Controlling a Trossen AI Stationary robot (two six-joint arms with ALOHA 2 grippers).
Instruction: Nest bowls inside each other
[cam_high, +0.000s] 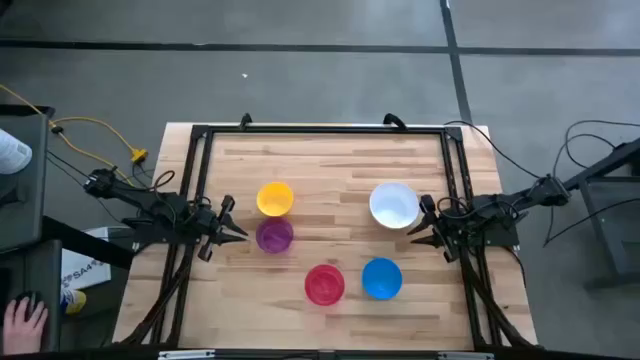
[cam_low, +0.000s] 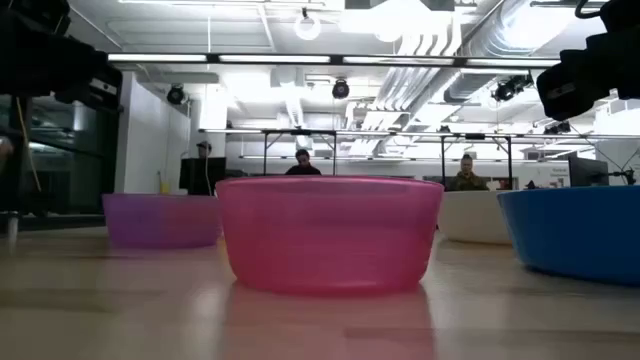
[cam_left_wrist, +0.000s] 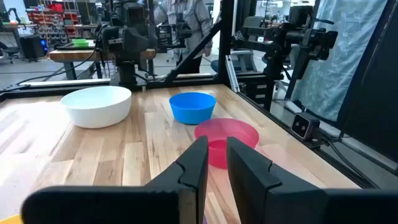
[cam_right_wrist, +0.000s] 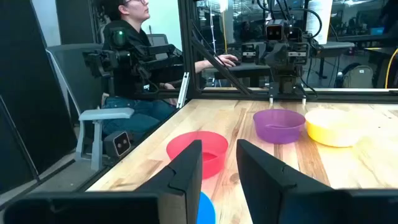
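Five bowls stand apart, rims up, on the wooden table (cam_high: 330, 160): yellow (cam_high: 275, 198), purple (cam_high: 274, 235), white (cam_high: 394, 205), pink-red (cam_high: 324, 284) and blue (cam_high: 381, 279). My left gripper (cam_high: 238, 232) hovers at the table's left side, just left of the purple bowl. It is open by a narrow gap (cam_left_wrist: 216, 144) with nothing between its fingers. My right gripper (cam_high: 415, 236) hovers at the right side, beside the white bowl's near right rim. It is open (cam_right_wrist: 219, 149) and empty, with the blue bowl (cam_right_wrist: 206, 208) showing below its fingers.
A black frame (cam_high: 320, 130) runs around the table's far edge and sides. Bare wood lies between the bowls and the far edge. A person's hand (cam_high: 22, 320) shows off the table at the near left, and a person (cam_right_wrist: 134, 37) sits beyond the table.
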